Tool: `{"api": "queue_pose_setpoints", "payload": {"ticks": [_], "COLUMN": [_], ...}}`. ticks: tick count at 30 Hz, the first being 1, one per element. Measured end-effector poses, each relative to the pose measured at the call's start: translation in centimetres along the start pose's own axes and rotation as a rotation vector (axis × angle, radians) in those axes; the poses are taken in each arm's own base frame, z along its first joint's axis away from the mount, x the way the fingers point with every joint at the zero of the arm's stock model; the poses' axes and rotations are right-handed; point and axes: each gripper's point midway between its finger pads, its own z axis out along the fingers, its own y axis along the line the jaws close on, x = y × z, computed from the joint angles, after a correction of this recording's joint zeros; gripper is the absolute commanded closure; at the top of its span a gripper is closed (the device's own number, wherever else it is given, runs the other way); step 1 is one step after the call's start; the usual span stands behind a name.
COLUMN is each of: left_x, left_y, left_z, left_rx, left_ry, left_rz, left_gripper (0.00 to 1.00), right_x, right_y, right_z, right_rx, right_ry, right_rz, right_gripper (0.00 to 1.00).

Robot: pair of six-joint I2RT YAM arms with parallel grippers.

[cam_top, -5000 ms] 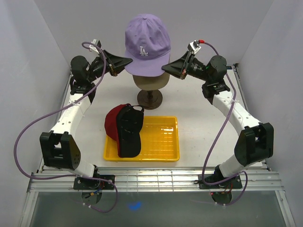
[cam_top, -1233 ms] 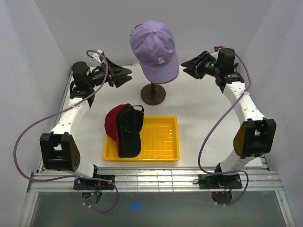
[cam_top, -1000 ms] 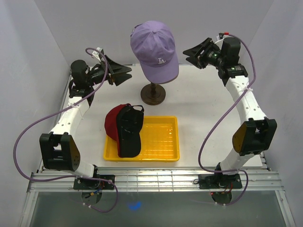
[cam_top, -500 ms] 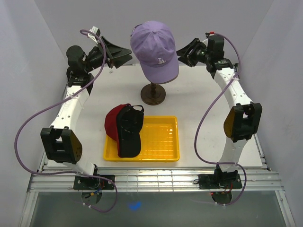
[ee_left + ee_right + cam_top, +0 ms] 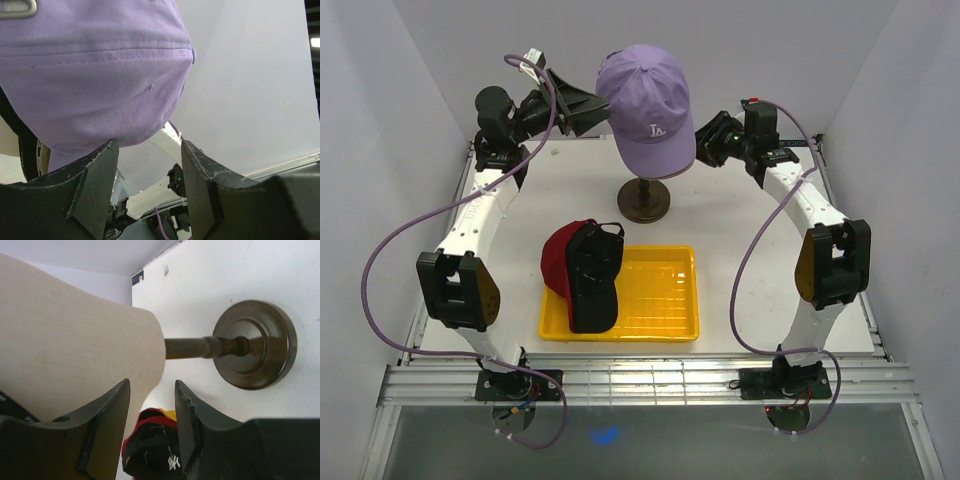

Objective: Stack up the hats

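Left arm: held high, elbow bent, left gripper (image 5: 588, 105) level with the lavender cap (image 5: 645, 100), just beside its left side.
Left fingers: spread wide, holding nothing.
Right arm: arched over, right gripper (image 5: 707, 147) beside the mannequin head (image 5: 65, 340), below the cap's edge.
Right fingers: parted, holding nothing.
Lavender cap: atop the mannequin head, brim toward the near edge, long axis far-to-near.
Black cap (image 5: 593, 275): on the red cap (image 5: 555, 258), at the left end of the yellow tray (image 5: 660, 300), brim nearward.

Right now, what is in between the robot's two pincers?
The lavender cap, sitting on the cream mannequin head, lies between the left pincer and right pincer, as the top view shows. Both pincers are open.
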Motion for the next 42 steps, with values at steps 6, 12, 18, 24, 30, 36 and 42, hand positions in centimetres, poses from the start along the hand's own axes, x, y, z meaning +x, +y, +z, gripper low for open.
{"api": "queue_pose_setpoints", "payload": {"ticks": [6, 12, 18, 24, 30, 36, 42], "left_x": [-0.5, -0.7, -0.9, -1.1, -1.1, -1.1, -1.1], "left_y": [-0.3, 0.6, 0.9, 0.5, 0.3, 0.0, -0.3], "left_z": [0.5, 0.8, 0.8, 0.9, 0.9, 1.0, 1.0], "left_rx": [0.012, 0.002, 0.0, 0.006, 0.01, 0.015, 0.019], "left_ry": [0.002, 0.004, 0.001, -0.001, 0.001, 0.003, 0.006], "left_rz": [0.008, -0.011, -0.016, -0.008, -0.004, 0.003, 0.008], "left_gripper": [0.37, 0.37, 0.37, 0.37, 0.37, 0.36, 0.36], "right_x": [2.4, 4.2, 6.0, 8.2, 9.5, 8.0, 4.8], "right_y": [-1.0, -0.4, 0.4, 0.3, 0.3, 0.7, 0.9], "right_z": [0.2, 0.7, 1.3, 1.4, 0.7, -2.2, -5.5], "right_rx": [-0.021, -0.087, -0.133, -0.147, -0.145, -0.136, -0.106], "right_ry": [0.016, 0.021, 0.033, 0.05, 0.063, 0.0, -0.105], "right_rz": [0.055, 0.101, 0.138, 0.158, 0.161, 0.142, 0.127], "right_gripper": [0.53, 0.52, 0.51, 0.51, 0.51, 0.5, 0.5]}}
